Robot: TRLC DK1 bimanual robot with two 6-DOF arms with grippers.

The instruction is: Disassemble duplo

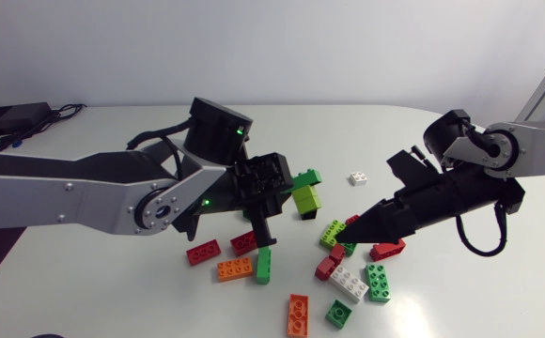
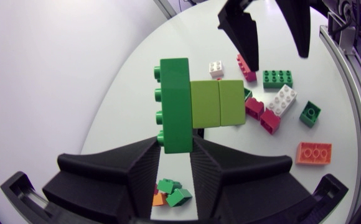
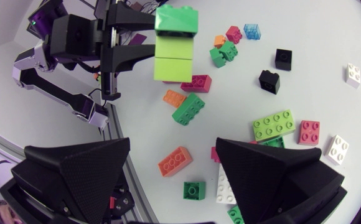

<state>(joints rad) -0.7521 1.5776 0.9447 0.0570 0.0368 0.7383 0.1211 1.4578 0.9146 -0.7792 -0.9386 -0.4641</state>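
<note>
The duplo stack (image 1: 306,191) is a dark green brick (image 2: 175,106) with two lime bricks (image 2: 218,104) stuck to its side. My left gripper (image 2: 175,148) is shut on the dark green brick and holds the stack above the table. In the right wrist view the stack (image 3: 175,42) hangs ahead of my right gripper (image 3: 173,149), still held by the left gripper (image 3: 115,46). My right gripper (image 1: 359,228) is open, its fingers (image 2: 246,31) a short way from the stack and not touching it.
Loose bricks lie below and between the grippers: red (image 1: 203,251), orange (image 1: 234,268), green (image 1: 264,265), white (image 1: 349,282), green (image 1: 378,282), red (image 1: 387,250). A small white brick (image 1: 358,178) sits farther back. Black cables (image 1: 28,117) lie at the far left.
</note>
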